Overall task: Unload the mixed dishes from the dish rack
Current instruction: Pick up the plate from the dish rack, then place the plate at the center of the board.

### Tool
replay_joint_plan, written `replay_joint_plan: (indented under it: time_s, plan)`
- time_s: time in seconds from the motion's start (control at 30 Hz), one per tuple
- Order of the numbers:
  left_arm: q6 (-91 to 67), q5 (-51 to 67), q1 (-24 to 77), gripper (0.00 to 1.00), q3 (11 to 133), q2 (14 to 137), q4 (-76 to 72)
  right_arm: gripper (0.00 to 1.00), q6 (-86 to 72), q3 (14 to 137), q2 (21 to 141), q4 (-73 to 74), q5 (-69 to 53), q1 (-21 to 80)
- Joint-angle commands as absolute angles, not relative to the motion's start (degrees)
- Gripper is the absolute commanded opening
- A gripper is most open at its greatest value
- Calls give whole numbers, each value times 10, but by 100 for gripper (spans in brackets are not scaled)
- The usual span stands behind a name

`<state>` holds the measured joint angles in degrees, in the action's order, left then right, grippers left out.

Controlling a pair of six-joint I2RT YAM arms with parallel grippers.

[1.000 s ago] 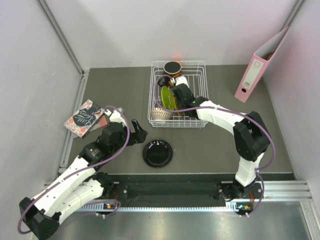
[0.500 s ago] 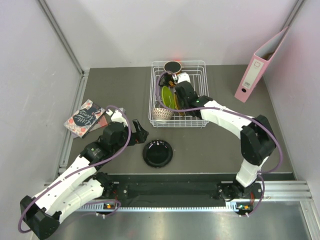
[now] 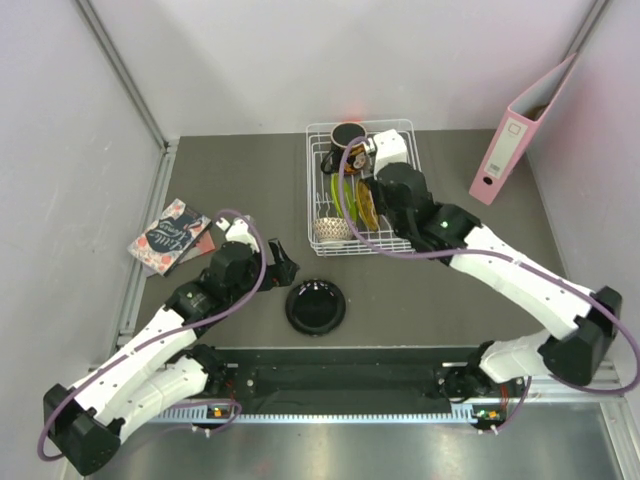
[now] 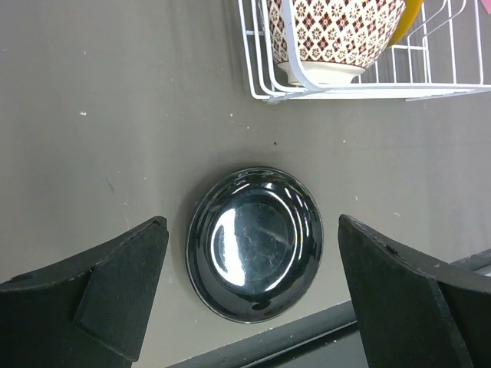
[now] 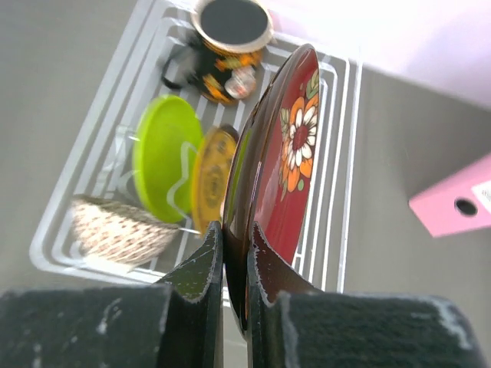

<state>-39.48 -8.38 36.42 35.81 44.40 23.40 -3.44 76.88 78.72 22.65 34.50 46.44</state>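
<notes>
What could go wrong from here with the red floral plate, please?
The right gripper pinches only the rim of the round red floral plate, so it might pivot or slip. Its lower edge looks close to the yellow patterned plate and white wire dish rack, and could clip them.

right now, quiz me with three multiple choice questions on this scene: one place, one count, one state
1. Where is the black plate?
A inside the rack
B on the table before the rack
C in the left gripper

2. How many plates stand in the rack, not gripped?
A two
B three
C four

3. The right gripper is
A open, empty
B shut on the red flowered plate
C shut on the black plate

Answers: 1 B, it lies flat on the table, clear of the open left gripper; 2 A, only the green plate and yellow plate stand there; 3 B, it pinches that plate's rim.
</notes>
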Motion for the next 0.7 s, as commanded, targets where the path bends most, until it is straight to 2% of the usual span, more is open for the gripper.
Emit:
replay_joint_plan:
  time_s: [0.0,0.1,0.13,0.2,0.37,0.57,0.67]
  plan:
    - [-385,-91,364,96,380,448,208,0,-5,752,712,199,378,514]
    - [-374,-110,363,96,396,447,207,0,94,664,639,94,390,602]
    - [-367,-116,364,96,408,444,207,0,172,590,616,44,430,664]
    - [-358,-129,364,96,424,443,221,0,247,526,566,-70,471,719]
    - [-330,-140,364,96,486,448,248,0,399,412,512,-138,547,868]
    - [-283,-99,363,98,550,469,289,0,566,348,557,-196,659,1015]
    - [-245,-16,364,99,571,480,296,0,628,319,600,-233,693,1062]
